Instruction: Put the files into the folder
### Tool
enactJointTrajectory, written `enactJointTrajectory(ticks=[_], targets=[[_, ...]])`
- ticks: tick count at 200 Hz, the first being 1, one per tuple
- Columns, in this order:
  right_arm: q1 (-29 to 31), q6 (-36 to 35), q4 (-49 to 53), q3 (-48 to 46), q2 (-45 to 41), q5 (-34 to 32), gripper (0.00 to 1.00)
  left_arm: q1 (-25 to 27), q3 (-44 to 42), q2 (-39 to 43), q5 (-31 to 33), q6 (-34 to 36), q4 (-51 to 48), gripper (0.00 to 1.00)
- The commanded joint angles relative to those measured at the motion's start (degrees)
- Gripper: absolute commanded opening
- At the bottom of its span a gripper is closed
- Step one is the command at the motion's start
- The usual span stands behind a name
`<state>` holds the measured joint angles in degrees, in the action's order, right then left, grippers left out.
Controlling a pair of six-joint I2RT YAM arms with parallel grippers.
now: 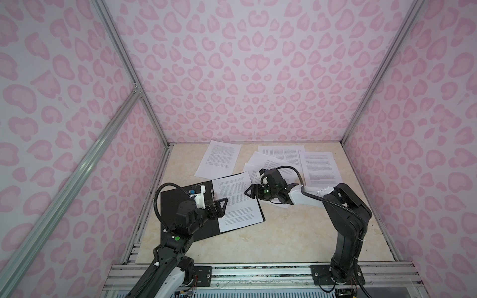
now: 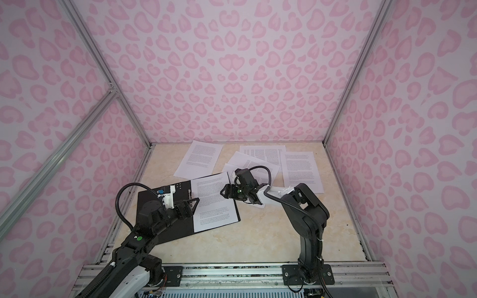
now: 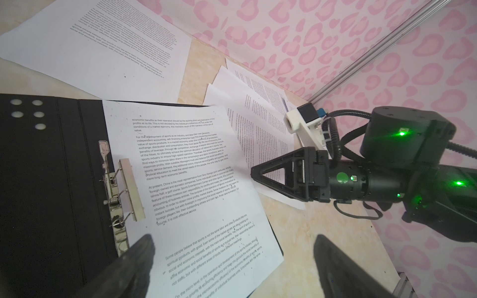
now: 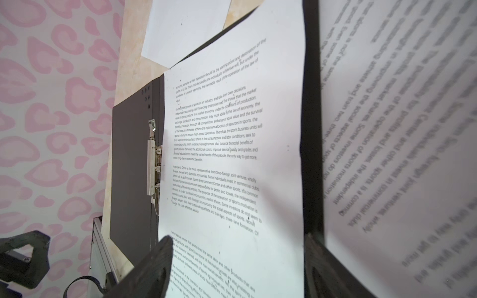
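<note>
Beyond the front rail [image 1: 258,273], the folder [image 3: 51,167] lies open, one printed sheet [image 3: 193,180] inside. My left gripper [image 3: 232,240] and right gripper [image 4: 237,242] both hover over it, spread and empty; other files [image 1: 219,160] lie scattered behind.

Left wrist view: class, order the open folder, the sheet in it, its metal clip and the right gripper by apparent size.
1. open folder, cropped by the frame
2. sheet
3. right gripper
4. metal clip

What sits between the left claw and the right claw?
Only one printed sheet, lying flat in the open folder. Both top views show it.
</note>
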<state>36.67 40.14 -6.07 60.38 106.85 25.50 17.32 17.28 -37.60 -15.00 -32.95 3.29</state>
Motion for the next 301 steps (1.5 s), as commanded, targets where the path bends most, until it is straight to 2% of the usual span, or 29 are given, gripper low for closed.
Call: enactJointTrajectory(ticks=[1, 48, 89, 117, 185, 249, 301], targets=[[-2.03, -5.04, 5.48, -2.36, -3.50, -4.66, 0.82, 0.07, 0.83, 0.08, 0.06, 0.25, 1.75, 0.97], [-12.47, -6.34, 4.21, -16.24, -14.88, -3.11, 0.79, 0.11, 0.65, -0.06, -0.92, 0.00, 2.57, 0.97], [-17.57, -1.51, -1.33, -25.04, -19.58, -2.12, 0.77, 0.41, 0.71, -0.89, -1.46, -0.18, 3.02, 0.97], [-17.80, 1.49, -3.66, -27.30, -18.81, -2.49, 0.76, 0.44, 0.65, -0.50, -1.04, -0.10, 2.80, 0.97], [-17.77, 9.54, -15.72, -32.93, -17.35, 1.63, 0.76, 0.52, 0.65, -0.19, -1.10, -0.19, 2.75, 0.97], [-17.67, 9.86, -20.77, -33.04, -18.45, 4.80, 0.76, 0.57, 0.65, -0.10, -1.00, -0.19, 2.77, 0.97], [-16.56, 9.01, -21.88, -33.74, -20.74, 4.22, 0.76, 0.68, 0.56, -0.19, -1.08, -0.27, 2.85, 0.97]])
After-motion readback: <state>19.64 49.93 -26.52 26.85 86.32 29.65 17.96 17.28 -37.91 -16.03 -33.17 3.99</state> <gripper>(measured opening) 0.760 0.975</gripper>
